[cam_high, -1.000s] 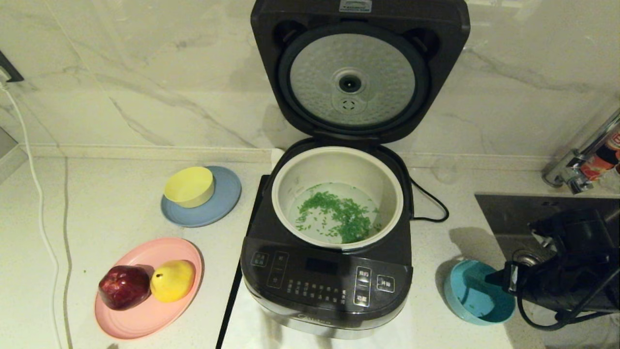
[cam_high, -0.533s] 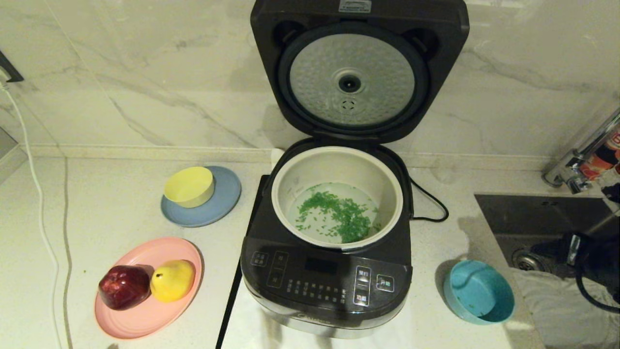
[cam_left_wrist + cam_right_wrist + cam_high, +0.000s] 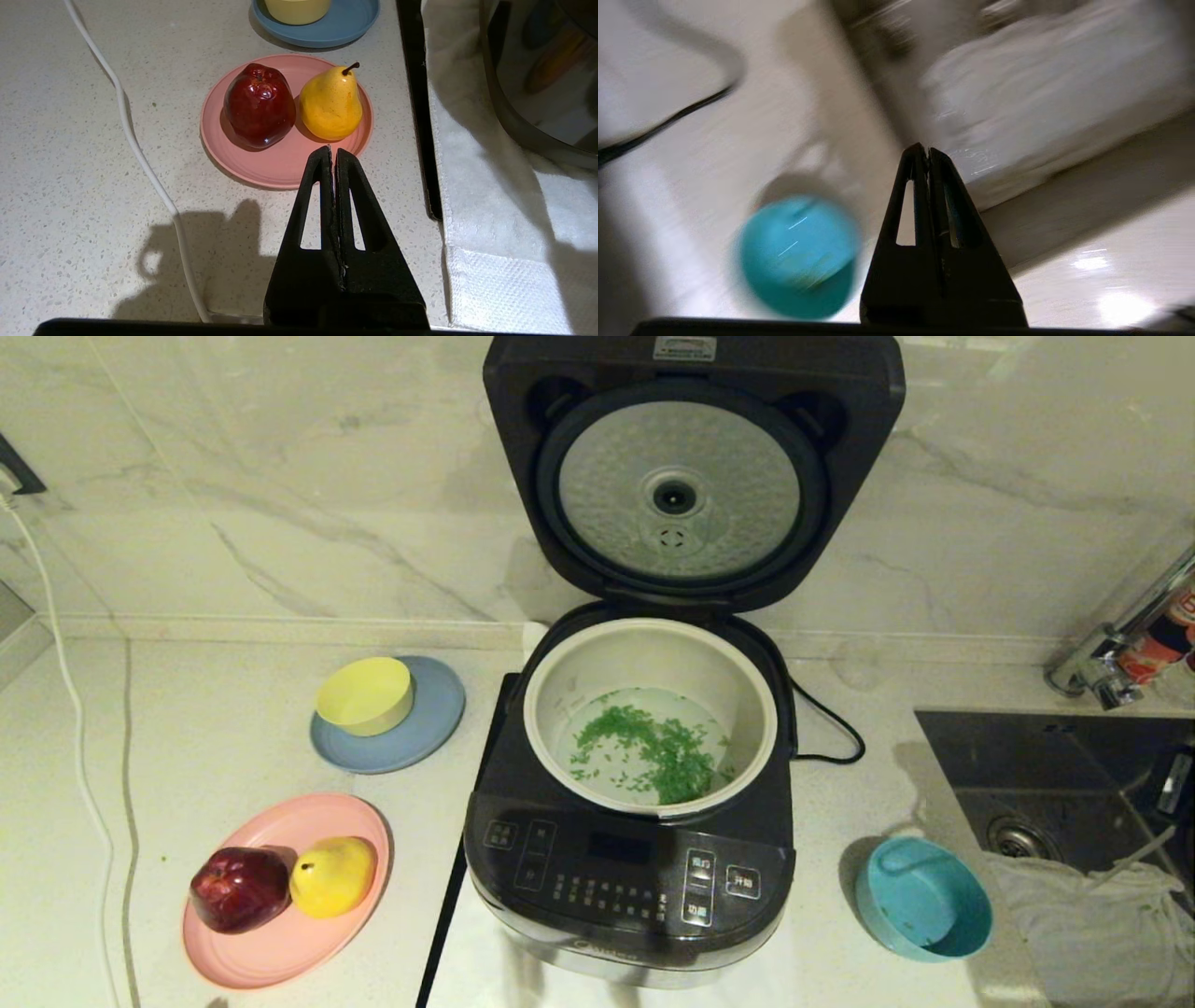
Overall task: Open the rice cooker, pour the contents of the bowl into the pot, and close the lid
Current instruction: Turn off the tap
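Change: right gripper (image 3: 928, 150) gone from beside the bowl (image 3: 922, 909) within the last second, now well off above the counter, fingers pressed together on nothing.
Meaning: pouring done; only closing the lid (image 3: 693, 467) left.
Bowl: teal, upright, nearly empty, on the counter right of the rice cooker (image 3: 627, 877).
Pot (image 3: 650, 715): cream, seated in the cooker, green bits (image 3: 653, 752) scattered across the bottom.
Lid: upright, dimpled silver underside showing.
Left gripper (image 3: 332, 154): parked near the pink plate (image 3: 275, 165), fingers closed, empty.

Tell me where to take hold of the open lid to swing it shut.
Take the lid by its top free edge, farthest from the hinge above the pot. It stands nearly upright, so I would reach a gripper over that edge from behind and push it forward and down.
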